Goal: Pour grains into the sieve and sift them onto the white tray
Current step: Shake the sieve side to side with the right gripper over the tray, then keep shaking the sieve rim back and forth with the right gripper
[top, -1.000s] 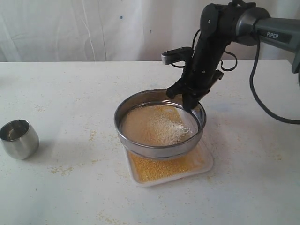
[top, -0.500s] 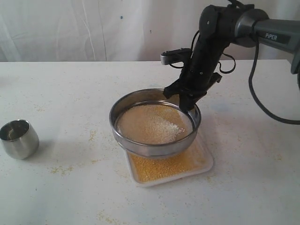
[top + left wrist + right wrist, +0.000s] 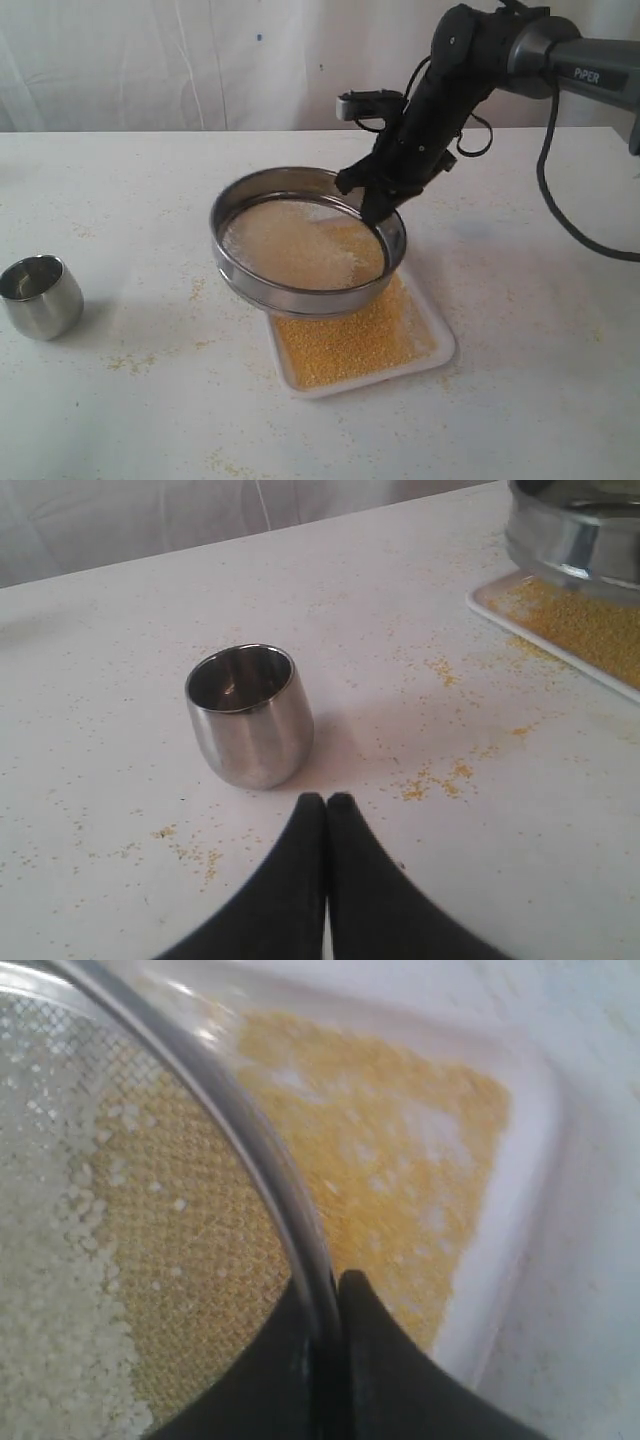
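Note:
The sieve [image 3: 290, 296], a wide steel ring with mesh bottom, hangs above the table, shifted left so only part of it overlaps the white tray [image 3: 440, 350]. My right gripper [image 3: 378, 212] is shut on its far right rim; in the right wrist view its fingers [image 3: 400, 1380] pinch the steel rim [image 3: 262, 1150]. Pale whitish grains [image 3: 285, 240] lie in the mesh. Yellow grains [image 3: 350, 340] cover the tray [image 3: 520, 1200] below. My left gripper [image 3: 326, 802] is shut on nothing, just short of a small steel cup [image 3: 248, 715].
The steel cup [image 3: 40, 295] stands upright and empty at the table's left. Spilled grains [image 3: 440, 775] are scattered on the white tabletop between cup and tray. A white curtain hangs behind the table.
The right gripper has carried the sieve left and slightly farther back, uncovering more of the grain-covered tray. The pale grains have shifted inside the mesh. The cup has stayed put.

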Motion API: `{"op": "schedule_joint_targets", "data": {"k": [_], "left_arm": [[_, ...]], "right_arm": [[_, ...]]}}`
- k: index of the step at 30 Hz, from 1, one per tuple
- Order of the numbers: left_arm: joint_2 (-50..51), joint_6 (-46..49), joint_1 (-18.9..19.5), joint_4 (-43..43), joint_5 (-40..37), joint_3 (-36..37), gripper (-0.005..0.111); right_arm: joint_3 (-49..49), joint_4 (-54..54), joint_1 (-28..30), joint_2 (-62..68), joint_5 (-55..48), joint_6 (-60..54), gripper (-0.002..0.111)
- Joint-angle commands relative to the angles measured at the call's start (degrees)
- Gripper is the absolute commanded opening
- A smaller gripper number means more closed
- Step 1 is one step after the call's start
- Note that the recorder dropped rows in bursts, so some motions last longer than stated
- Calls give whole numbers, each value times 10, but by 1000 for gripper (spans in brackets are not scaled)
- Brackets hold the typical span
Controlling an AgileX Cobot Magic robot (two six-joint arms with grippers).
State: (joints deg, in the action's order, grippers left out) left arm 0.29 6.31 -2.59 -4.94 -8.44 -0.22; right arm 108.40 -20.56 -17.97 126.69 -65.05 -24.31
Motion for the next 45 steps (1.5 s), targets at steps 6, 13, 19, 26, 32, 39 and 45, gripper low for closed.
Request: {"op": "schedule_joint_targets", "data": {"k": [6,13,19,26,32,39,45], "left_arm": [[-3,-1,1,-5,-1,2,0],[-3,-1,1,-5,-1,2,0],[-3,-1,1,-5,-1,2,0],[-3,-1,1,-5,-1,2,0],[-3,-1,1,-5,-1,2,0],[-3,-1,1,-5,-1,2,0],[-3,-1,1,-5,-1,2,0]], "right_arm": [[3,-39,3,-10,-49,-117,0],[3,-80,19,-10,-49,-132,0],[3,16,26,-11,-22,68,0],[3,60,31,-12,-26,98,0],[-2,140,21,-22,15,162,0],[1,162,8,-21,-29,123,0],[-10,61,-2,-32,-5,-29,0]]}}
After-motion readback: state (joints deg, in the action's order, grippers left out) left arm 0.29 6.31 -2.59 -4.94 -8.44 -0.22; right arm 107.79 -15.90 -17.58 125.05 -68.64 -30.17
